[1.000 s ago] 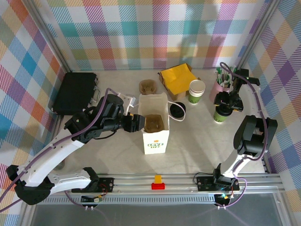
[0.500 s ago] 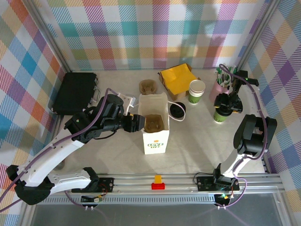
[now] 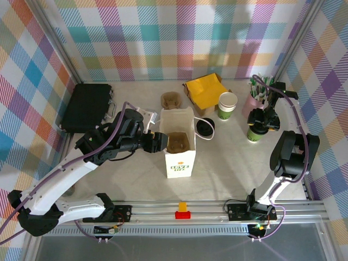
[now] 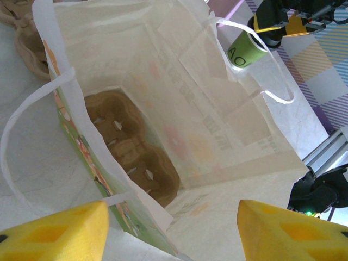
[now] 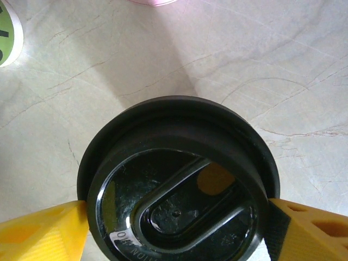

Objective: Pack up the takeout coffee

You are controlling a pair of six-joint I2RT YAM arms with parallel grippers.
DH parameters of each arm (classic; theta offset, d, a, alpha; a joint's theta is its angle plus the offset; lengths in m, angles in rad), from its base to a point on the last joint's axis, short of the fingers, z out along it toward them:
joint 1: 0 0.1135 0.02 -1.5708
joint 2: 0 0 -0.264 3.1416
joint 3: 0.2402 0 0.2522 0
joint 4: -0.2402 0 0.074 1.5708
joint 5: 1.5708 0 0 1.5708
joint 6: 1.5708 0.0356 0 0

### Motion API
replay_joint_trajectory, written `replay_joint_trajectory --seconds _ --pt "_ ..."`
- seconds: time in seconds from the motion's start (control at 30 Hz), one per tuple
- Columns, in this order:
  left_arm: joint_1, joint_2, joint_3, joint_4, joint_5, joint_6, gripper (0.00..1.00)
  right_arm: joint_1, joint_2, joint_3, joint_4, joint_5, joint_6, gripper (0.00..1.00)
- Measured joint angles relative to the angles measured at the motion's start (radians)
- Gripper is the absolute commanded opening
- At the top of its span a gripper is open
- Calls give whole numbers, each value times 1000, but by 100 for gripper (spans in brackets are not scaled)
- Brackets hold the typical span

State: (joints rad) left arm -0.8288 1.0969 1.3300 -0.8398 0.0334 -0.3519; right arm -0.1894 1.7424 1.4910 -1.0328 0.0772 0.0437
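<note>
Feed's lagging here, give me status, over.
Left gripper open at paper bag's mouth. Right gripper straddles takeout coffee, grip unconfirmed. Coffee upright, outside bag. Lidless cup stands near the path.

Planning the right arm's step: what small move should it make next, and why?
Probably close the right gripper snugly: its fingers flank the takeout coffee at the lid, a firm hold isn't evident, and it stands on the table, apart from the paper bag.
</note>
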Motion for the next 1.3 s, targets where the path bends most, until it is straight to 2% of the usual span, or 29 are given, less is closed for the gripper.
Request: replay_joint_trajectory --seconds 0.33,1.3 --pt "0 5 -1 0 2 0 63 0 2 0 7 -1 0 77" --pt "9 10 -5 1 3 -3 63 27 -16 -40 48 36 -8 78"
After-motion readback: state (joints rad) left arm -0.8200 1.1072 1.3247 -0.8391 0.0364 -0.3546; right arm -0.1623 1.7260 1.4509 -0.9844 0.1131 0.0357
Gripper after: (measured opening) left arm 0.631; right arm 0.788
